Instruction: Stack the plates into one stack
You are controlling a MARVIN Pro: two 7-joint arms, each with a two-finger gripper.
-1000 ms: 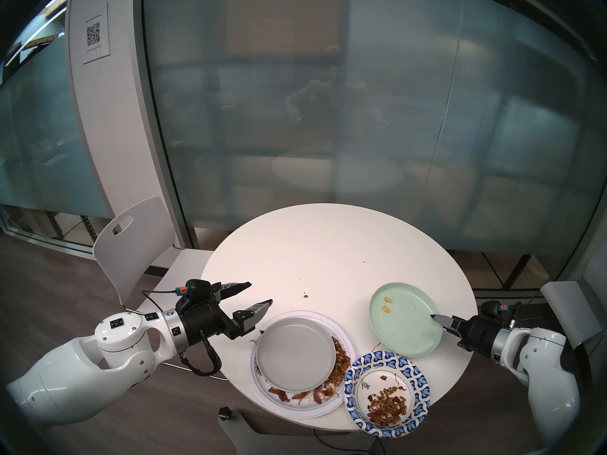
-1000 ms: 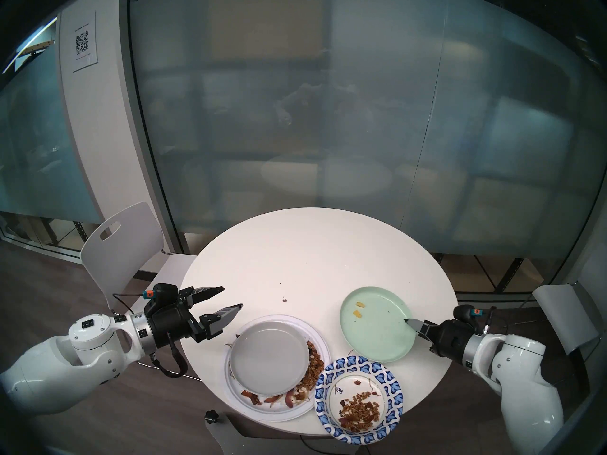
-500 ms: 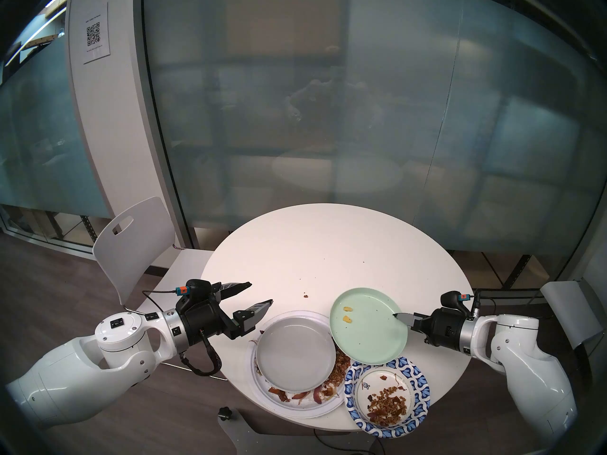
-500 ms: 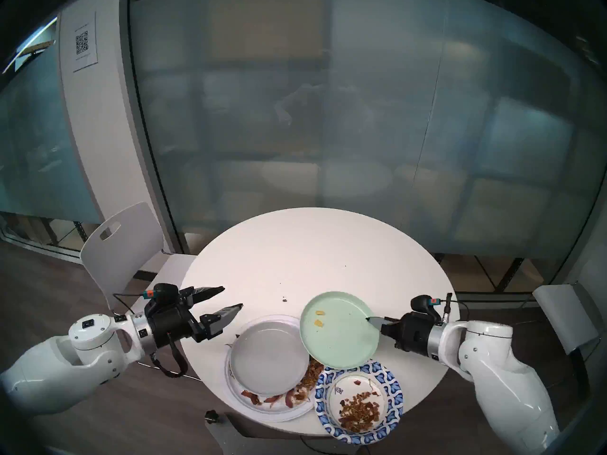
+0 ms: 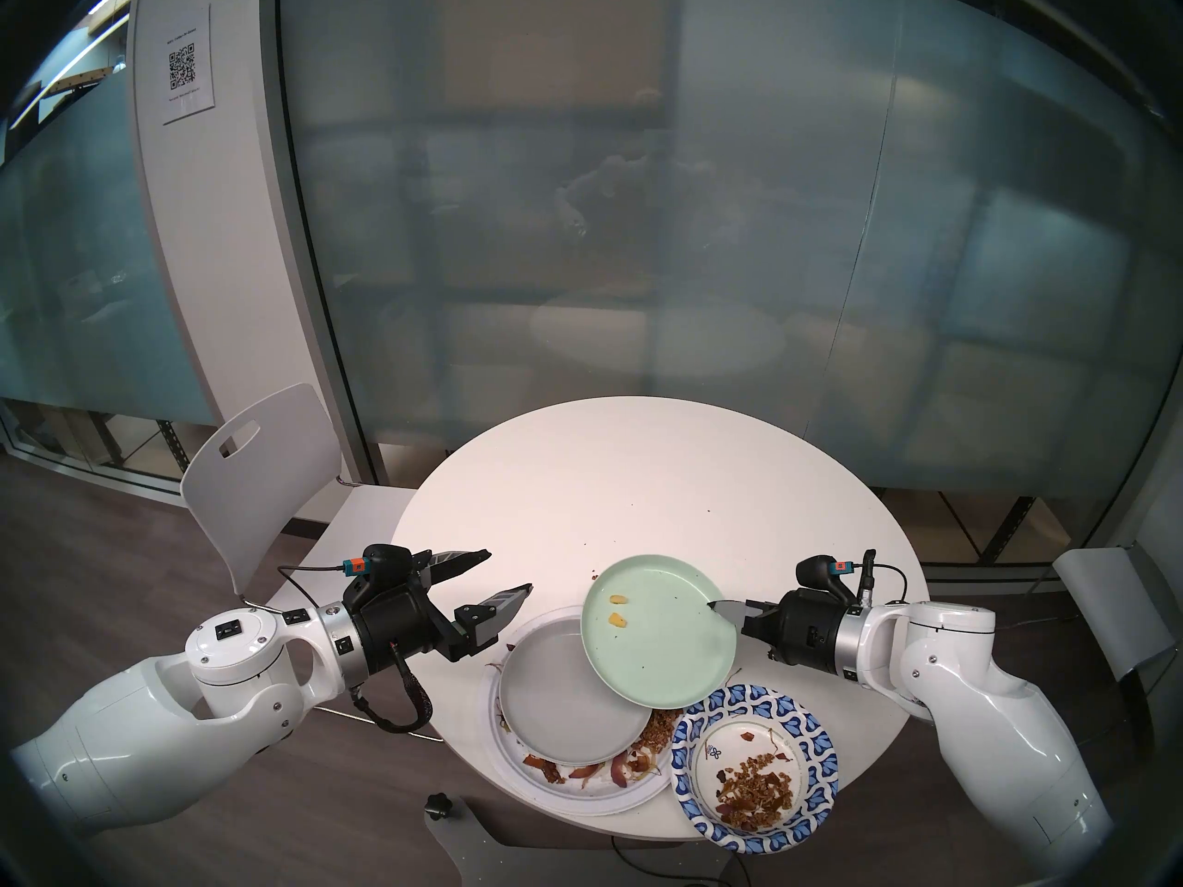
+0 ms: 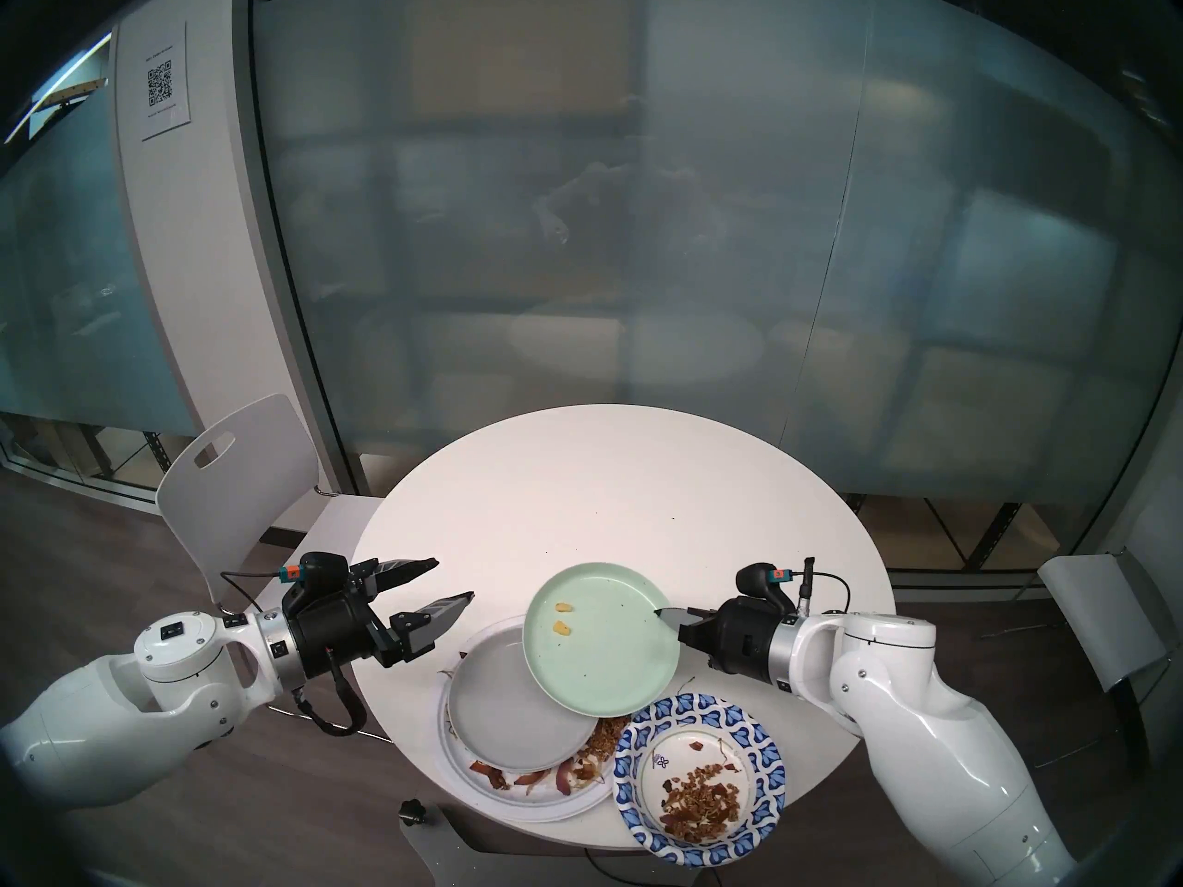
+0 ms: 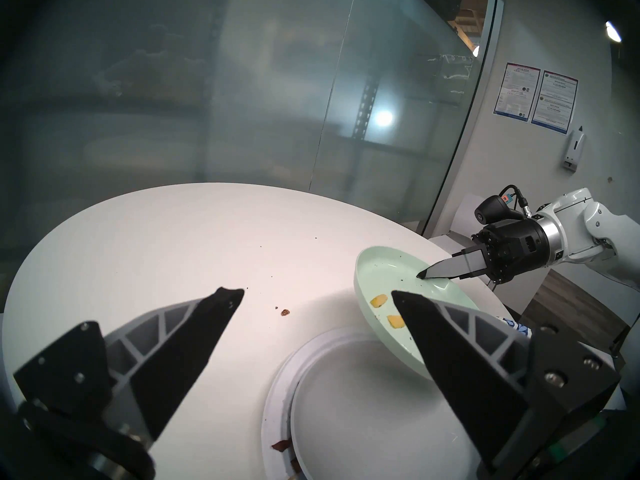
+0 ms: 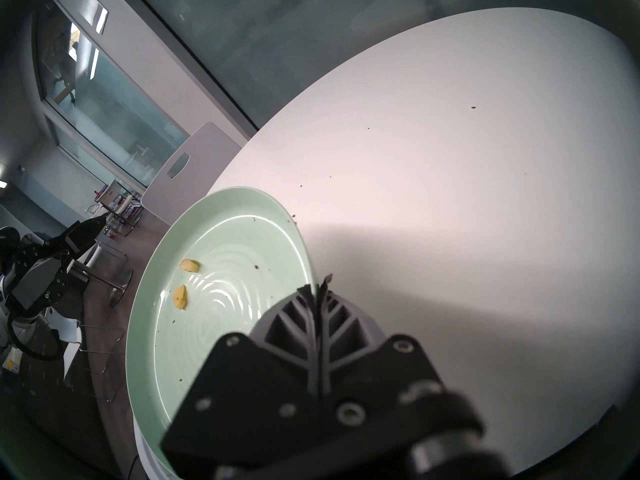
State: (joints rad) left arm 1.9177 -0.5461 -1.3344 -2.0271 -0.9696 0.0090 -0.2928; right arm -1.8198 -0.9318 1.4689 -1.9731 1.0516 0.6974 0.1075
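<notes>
Held plate: a pale-green plate (image 5: 659,636) is pinched by its rim between the pressed-together fingers of the right gripper (image 5: 720,605), carried tilted above the near part of the round white table (image 5: 640,470), partly over the stack.
Stack: a grey plate (image 5: 563,700) is seen resting on a large white paper plate (image 5: 576,796) near the table's near edge; whether further plates lie between them cannot be told.
Left gripper (image 5: 509,571): shown with fingers spread wide and nothing between them, hovering near the table's left edge beside the stack.
Unstacked plate: a blue-and-white patterned paper plate (image 5: 755,767) is left at the near edge, overhanging it, its rim just beside the white paper plate's.
Risk, slip: the plate is gripped at one edge only, so it could be levered out of the pinch by its own weight.
Risk, spill: two yellow food bits (image 5: 618,610) could be slid off by the tilt.
Risk, knock: the patterned plate could be nudged off the edge if the green plate's low side is brought down on it.
Risk, seating: an off-centre landing on the grey plate is judged likely if release is made early.
Materials: the green and grey plates appear smooth, rigid and glossy, with raised rims; the paper plates look thin and fluted, strewn with brown food scraps (image 5: 755,796).
</notes>
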